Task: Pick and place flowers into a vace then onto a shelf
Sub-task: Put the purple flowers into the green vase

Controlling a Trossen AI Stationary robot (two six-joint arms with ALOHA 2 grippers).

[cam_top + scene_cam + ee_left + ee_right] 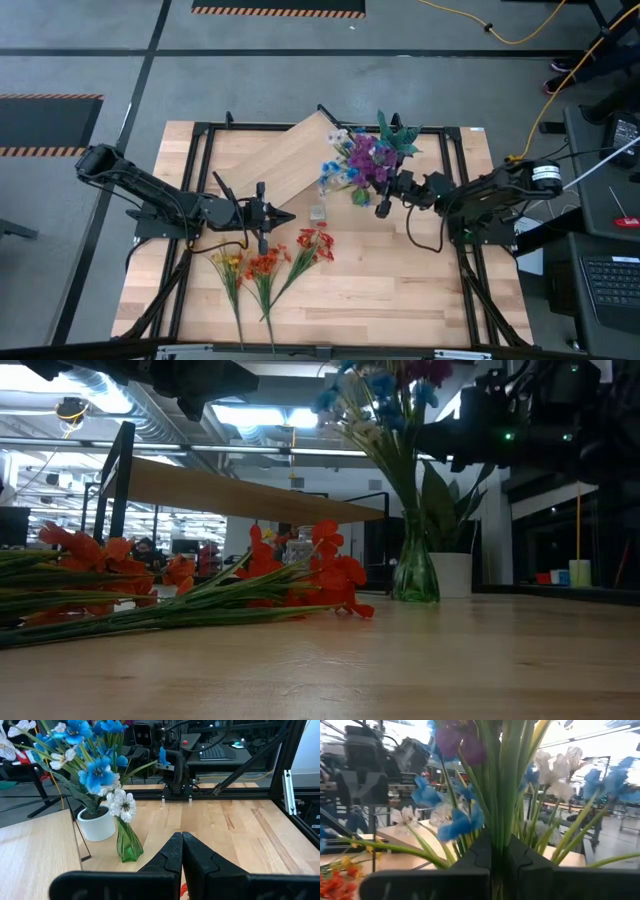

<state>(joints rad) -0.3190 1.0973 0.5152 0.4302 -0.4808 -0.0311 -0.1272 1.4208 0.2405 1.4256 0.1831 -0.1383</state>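
Stems (496,795) upright in vase (414,572), right pincer (491,854) clamped on them; left pincer (181,851) closed, empty.

The shelf (290,155) stands at the back of the table (400,290), left of centre, turned at an angle. Just beside its right end stands the vase (414,572) with flowers (350,165) in it, and the potted plant (397,135) is close behind it. Three more flower sprays (265,265) lie side by side on the table nearer the front, left of centre, stems toward the front edge. The left gripper (285,216) is between the shelf and these sprays. The right gripper (381,208) is right beside the vase, on its right.
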